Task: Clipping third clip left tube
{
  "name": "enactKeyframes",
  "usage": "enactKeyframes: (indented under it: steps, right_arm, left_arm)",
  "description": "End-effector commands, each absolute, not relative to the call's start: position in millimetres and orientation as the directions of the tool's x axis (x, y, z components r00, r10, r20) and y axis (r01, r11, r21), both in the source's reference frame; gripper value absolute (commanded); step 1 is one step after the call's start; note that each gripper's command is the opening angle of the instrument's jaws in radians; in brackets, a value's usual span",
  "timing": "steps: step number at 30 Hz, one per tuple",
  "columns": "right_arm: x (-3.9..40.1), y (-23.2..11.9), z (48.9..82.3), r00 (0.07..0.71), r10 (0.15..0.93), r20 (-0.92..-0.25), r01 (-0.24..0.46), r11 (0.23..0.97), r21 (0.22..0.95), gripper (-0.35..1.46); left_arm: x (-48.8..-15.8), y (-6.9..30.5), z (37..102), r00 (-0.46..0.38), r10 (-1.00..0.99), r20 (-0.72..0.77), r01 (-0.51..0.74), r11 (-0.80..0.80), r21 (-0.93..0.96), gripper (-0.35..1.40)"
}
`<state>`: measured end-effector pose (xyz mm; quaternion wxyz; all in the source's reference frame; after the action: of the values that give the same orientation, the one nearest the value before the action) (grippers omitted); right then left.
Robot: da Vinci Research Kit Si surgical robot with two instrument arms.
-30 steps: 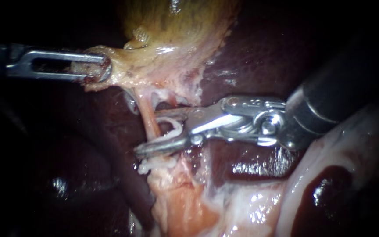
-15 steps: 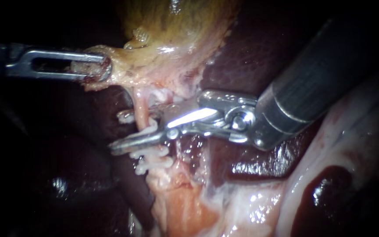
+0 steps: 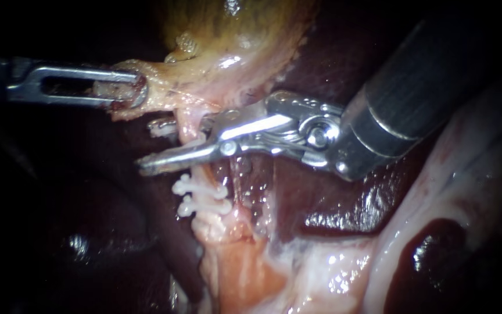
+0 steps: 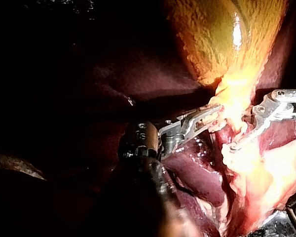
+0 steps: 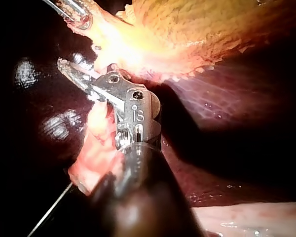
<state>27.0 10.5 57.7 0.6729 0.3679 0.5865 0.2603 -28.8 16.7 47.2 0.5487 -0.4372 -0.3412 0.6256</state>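
While left instrument [image 3: 124, 90] has its jaws clamped on a fold at the gallbladder [image 3: 228, 35] neck, pulling it sideways off the liver [image 3: 315, 87], right instrument [image 3: 149, 145] is lined up for the clip.

Right jaws are wide and straddle the left tube [image 3: 188, 125]. One jaw is in front of it, the other behind with a white clip [image 3: 159, 125] loaded at its tip. A gap shows between them on either side of the tube, so they're not closed on it yet.

Left tube runs from the gallbladder neck down to the pale tissue mound [image 3: 233, 256] lower on the liver. It's thin and stretched, roughly upright. Two clips [image 3: 201, 195] already sit on it just below the jaws, stacked close, touching or nearly so. Right jaws cross the tube above those, between them and the gallbladder neck.

Step, as I read it: positioning done or nearly done, firing pending.

Next move needs:
- tube fully inside the jaws, tips past its far side (looks so in endoscope view; can't confirm from right wrist view, jaw body hides the tube)
- jaws square to the tube
- clear spacing from the upper of the two clips, no overlap
- then squeeze shut until the clip locks

Left traction should hold steady during that.

Risk: the rear jaw catching gallbladder tissue at the neck, since the two are very close there.
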Motion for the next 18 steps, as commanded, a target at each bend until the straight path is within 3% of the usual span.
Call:
enactKeyframes:
  steps: [1,7,18]
  right_arm:
    - [27.0,10.5,57.3,0.171,0.784,-0.597,0.091,0.590,0.802,0.50]
    - [26.6,10.8,54.9,0.135,0.796,-0.590,0.149,0.573,0.806,0.50]
    - [25.9,11.2,53.3,0.116,0.833,-0.542,0.184,0.518,0.835,0.49]
  left_arm:
    - [-28.8,16.7,47.2,-0.016,0.985,-0.173,-0.387,-0.165,-0.907,-0.35]
    - [-28.6,16.8,47.3,-0.017,0.985,-0.173,-0.387,-0.166,-0.907,-0.35]
    - [-28.2,17.1,47.9,-0.018,0.985,-0.172,-0.386,-0.166,-0.908,-0.35]
